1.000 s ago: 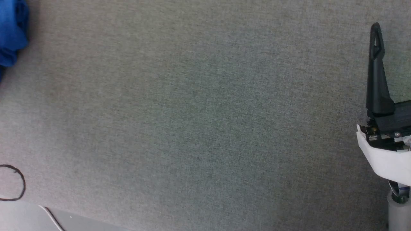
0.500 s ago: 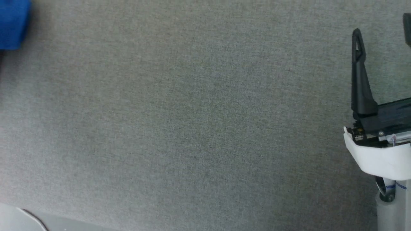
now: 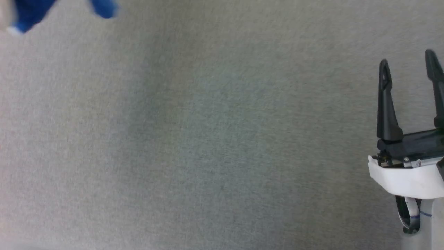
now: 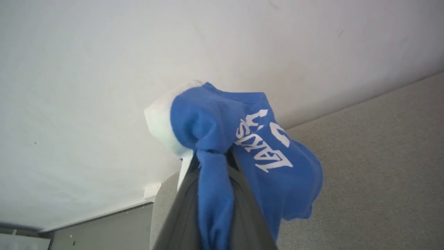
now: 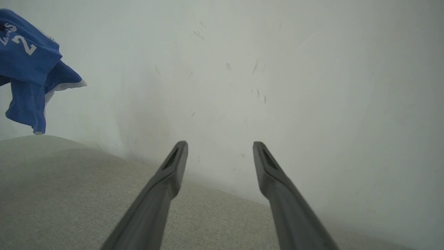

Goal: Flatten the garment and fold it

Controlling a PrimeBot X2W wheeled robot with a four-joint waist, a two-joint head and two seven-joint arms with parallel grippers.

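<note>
Head view, upper left corner: the garment [image 3: 31,12], a blurred blue shape with a bit of white at its edge, cut off by the frame. Middle: bare grey cloth surface [image 3: 208,139]. Right edge: right gripper [image 3: 407,59], fingers pointing up the frame, jaws spread wide with nothing between them, well apart from the garment.

Left wrist view: white wall [image 4: 86,69] across the upper left, grey cloth surface at lower right. Centre: left gripper [image 4: 213,159], jaws pressed nearly together, pinching a bunched fold of the garment [image 4: 277,156]. The rest of the fabric balloons above and to the right of the fingertips. White trim band [image 4: 158,126] at its left, white lettering [image 4: 267,146] upside down at its right.

Right wrist view: garment [image 5: 27,66] at upper left, hanging crumpled in front of the white wall, a white "2" showing. Its lowest corner is near the grey cloth surface; can't tell if it touches. Right gripper [image 5: 220,144] at bottom centre, jaws apart, empty.
</note>
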